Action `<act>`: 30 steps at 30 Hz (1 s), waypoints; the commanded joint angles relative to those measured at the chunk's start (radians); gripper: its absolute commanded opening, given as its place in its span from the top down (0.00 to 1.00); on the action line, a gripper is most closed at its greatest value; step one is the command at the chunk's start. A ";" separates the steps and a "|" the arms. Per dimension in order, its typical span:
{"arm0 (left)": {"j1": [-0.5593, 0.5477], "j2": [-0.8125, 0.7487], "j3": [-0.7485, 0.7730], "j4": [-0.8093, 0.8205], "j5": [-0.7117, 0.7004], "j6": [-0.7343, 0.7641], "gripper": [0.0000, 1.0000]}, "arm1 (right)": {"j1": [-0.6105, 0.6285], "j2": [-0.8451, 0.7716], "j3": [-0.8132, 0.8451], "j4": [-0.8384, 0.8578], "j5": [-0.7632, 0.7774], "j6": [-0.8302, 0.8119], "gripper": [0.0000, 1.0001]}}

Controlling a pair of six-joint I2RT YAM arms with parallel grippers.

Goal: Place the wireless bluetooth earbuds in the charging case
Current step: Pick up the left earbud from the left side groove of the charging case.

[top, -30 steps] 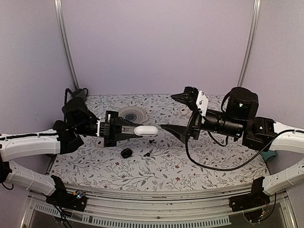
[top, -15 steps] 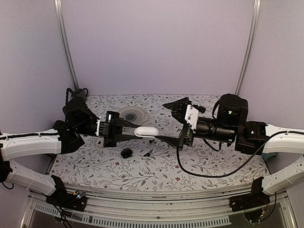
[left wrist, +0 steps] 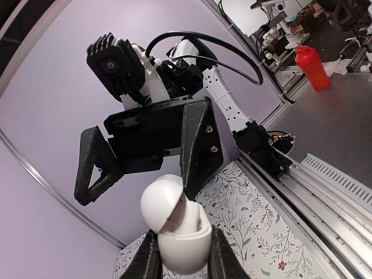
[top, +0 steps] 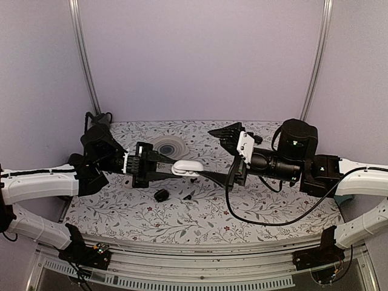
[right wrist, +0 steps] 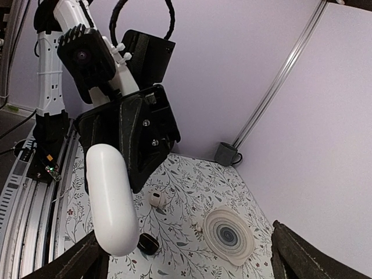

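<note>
Left wrist view: pinching case (left wrist: pixel 180 244) in left jaws, seemingly prying lid (left wrist: pixel 158 200) ajar with spread right jaws; leaving earbud (right wrist: pixel 157 199) on desk (right wrist: pixel 192 174) below case, insertion not yet starting.

Above the table (top: pixel 212 212), the charging case (top: pixel 186 167) sits in the left gripper (top: pixel 171 167), right gripper (top: pixel 204 153) just beside.

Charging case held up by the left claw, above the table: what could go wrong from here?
1. The left claw grips only the base of the charging case. The open right claw, pressing one finger at the half-open lid, may twist the case loose and drop it.
2. That finger may slip off the smooth, rounded lid, which might then snap shut.
</note>
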 commanded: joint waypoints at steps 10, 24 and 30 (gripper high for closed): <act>-0.007 0.004 0.011 0.020 0.009 -0.009 1.00 | 0.006 -0.022 0.048 0.014 -0.020 0.034 0.03; -0.006 0.007 0.017 0.017 0.027 0.007 1.00 | 0.006 -0.018 0.077 -0.018 -0.040 0.078 0.04; -0.007 0.005 0.018 0.016 0.030 0.007 1.00 | 0.005 -0.010 0.080 -0.026 -0.037 0.077 0.04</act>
